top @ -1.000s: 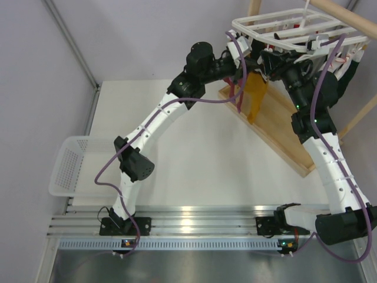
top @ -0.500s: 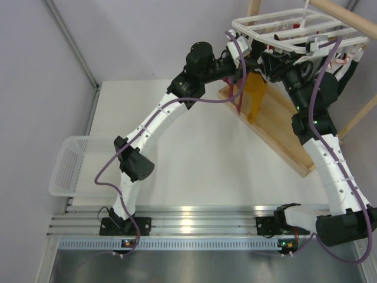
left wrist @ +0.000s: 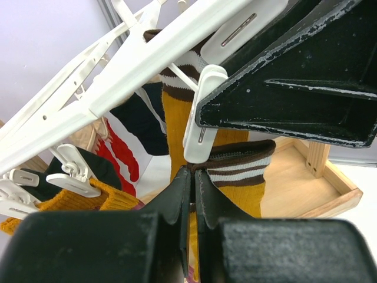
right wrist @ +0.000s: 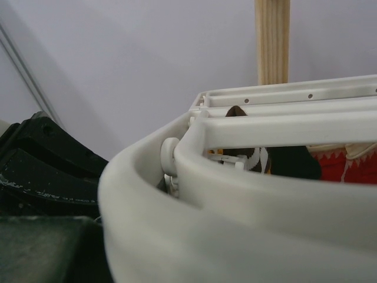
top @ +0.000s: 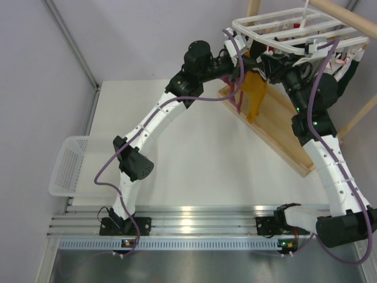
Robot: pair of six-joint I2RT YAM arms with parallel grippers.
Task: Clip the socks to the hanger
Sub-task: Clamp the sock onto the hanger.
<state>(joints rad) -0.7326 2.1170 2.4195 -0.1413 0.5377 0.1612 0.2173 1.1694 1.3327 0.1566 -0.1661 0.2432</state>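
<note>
The white hanger (top: 294, 26) hangs at the top right, and its rim (right wrist: 235, 194) fills the right wrist view. A mustard sock (top: 254, 97) hangs below its near-left corner. My left gripper (left wrist: 193, 174) is shut on this sock's brown-and-white striped cuff (left wrist: 238, 165), right under a white clip (left wrist: 200, 121). Another mustard sock (left wrist: 177, 115) hangs clipped behind it. My right gripper (top: 267, 61) is at the same corner. One black finger (left wrist: 294, 76) of it lies against the clip's right side. Its jaws are hidden.
Red-and-white (left wrist: 118, 153), black (left wrist: 141, 121) and orange ribbed (left wrist: 76, 200) socks hang on other clips. A wooden stand base (top: 283, 127) lies under the hanger, with a post (right wrist: 272, 41) behind. A white mesh basket (top: 73, 165) sits at the table's left.
My left wrist has barely moved. The right arm has barely moved.
</note>
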